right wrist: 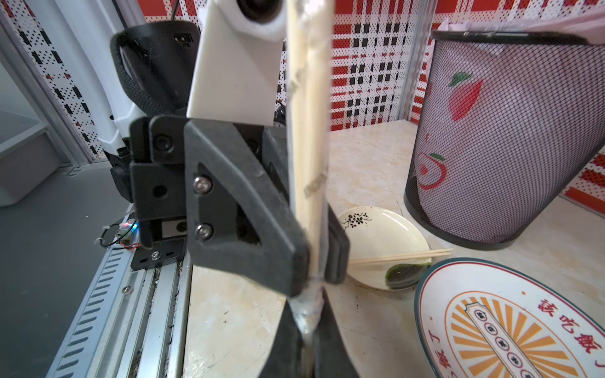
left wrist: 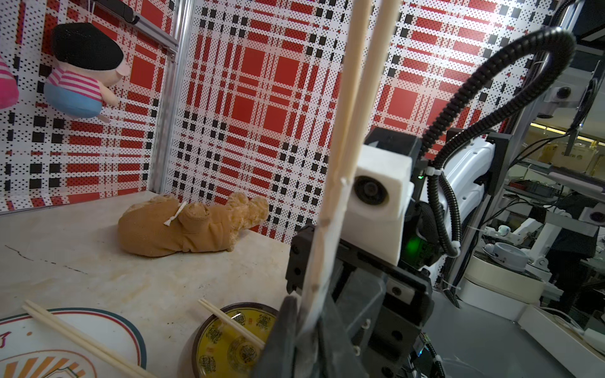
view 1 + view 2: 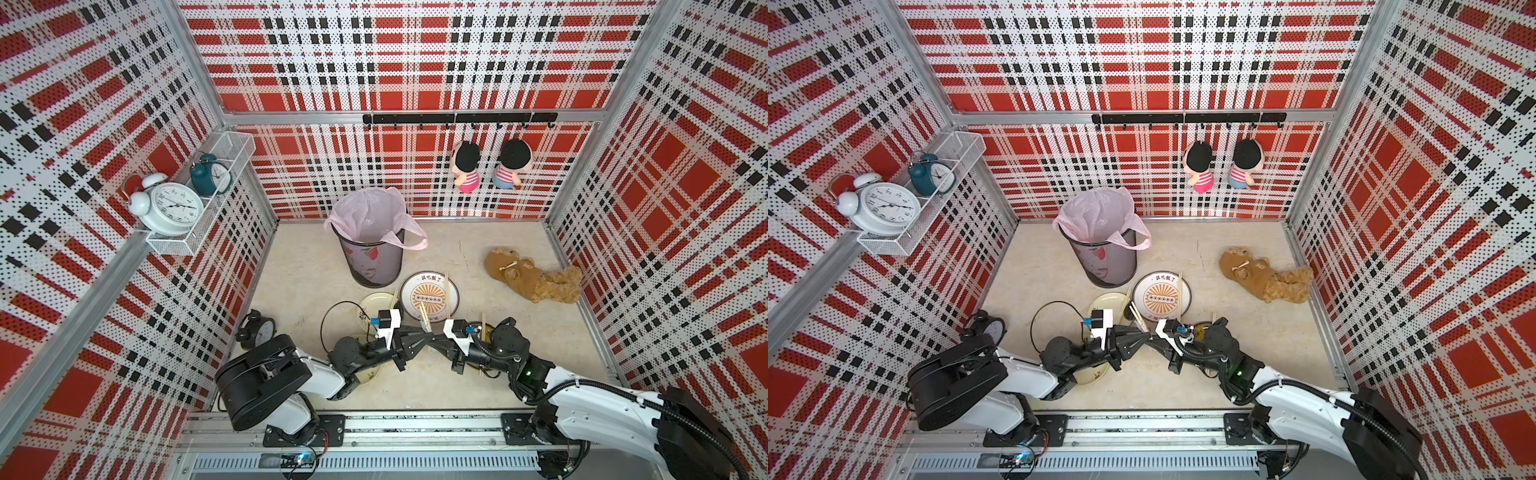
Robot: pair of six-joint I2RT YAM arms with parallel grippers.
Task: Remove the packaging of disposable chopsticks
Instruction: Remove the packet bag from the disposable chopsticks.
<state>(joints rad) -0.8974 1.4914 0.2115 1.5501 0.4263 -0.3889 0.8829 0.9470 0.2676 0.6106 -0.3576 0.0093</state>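
Top views (both), lower centre of frame: left gripper (image 3: 422, 336) and right gripper (image 3: 436, 338) meet tip to tip just below the big printed plate (image 3: 409, 291). The disposable chopsticks (image 3: 424, 318), a pale straight wooden pair, poke up-frame from between them. Right wrist cam: the packaging (image 1: 306, 307), a crinkly clear film sleeve, still round the sticks. Left jaws, matte black wedges, pinch the pair thru the film; right jaws pressed together on the sleeve's flattened tail. Nearby a bare pair (image 1: 402, 257) lies across a glossy cream plate (image 1: 386, 229). Black wire-mesh bin (image 3: 370, 266) w/ thin pink liner (image 3: 365, 216), mid-frame.
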